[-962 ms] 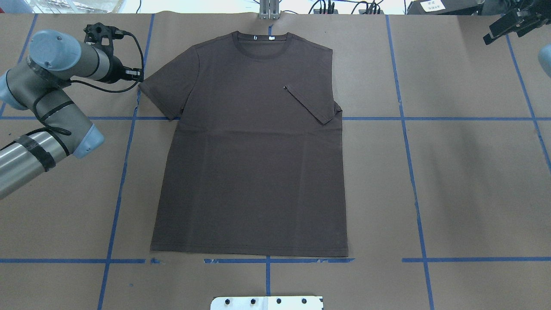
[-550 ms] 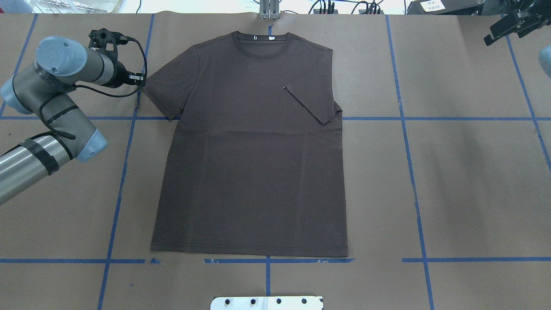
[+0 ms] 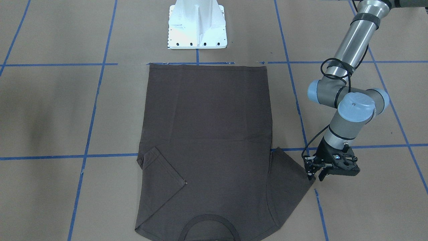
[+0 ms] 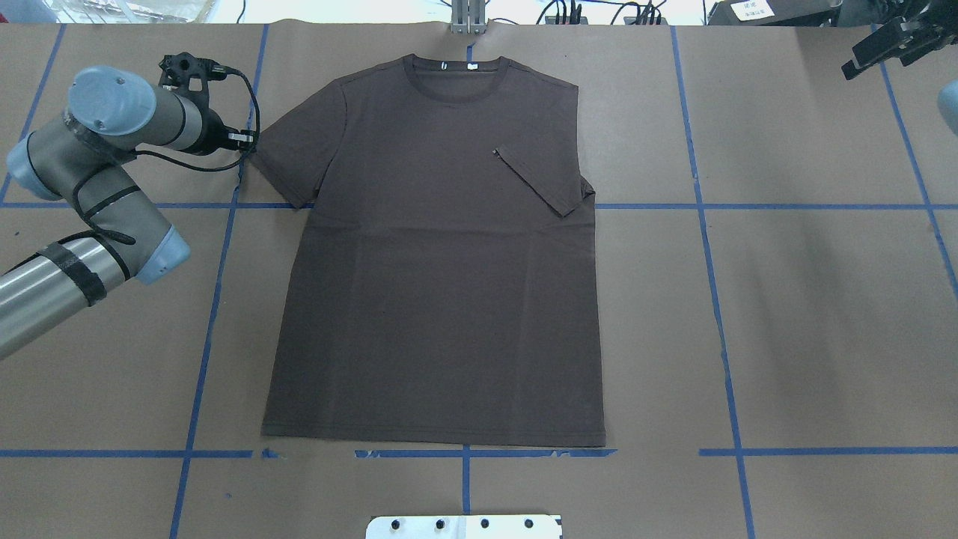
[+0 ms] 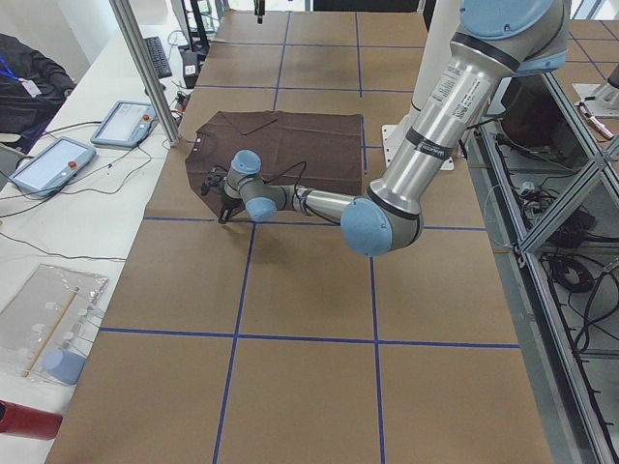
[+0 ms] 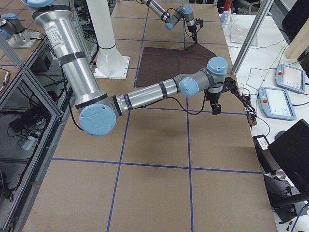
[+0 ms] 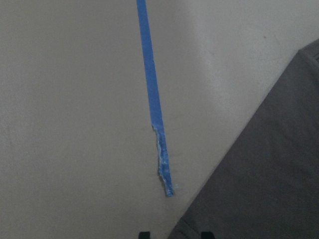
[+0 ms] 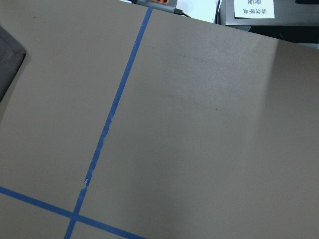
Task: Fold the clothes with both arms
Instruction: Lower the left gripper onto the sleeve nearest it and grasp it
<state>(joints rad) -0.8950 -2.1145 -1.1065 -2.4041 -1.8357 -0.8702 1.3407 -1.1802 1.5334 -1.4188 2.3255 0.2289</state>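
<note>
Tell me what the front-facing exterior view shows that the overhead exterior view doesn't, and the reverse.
Front-facing only: the gap between the left gripper's fingers at the tip of the spread sleeve. Overhead only: the white neck tags and the right gripper at the far corner. Both: the left gripper, and the T-shirt lying flat, its other sleeve folded onto the chest.

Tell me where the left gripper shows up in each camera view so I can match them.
Front-facing: left gripper lower right, at the corner of the spread sleeve.
Overhead: gripper upper left.
Exterior left: gripper left of centre.
Exterior right: gripper top, right of centre.
Left wrist: gripper bottom edge, only its tips showing.
Right wrist: not in it.
Shared landmark: that sleeve corner.
</note>
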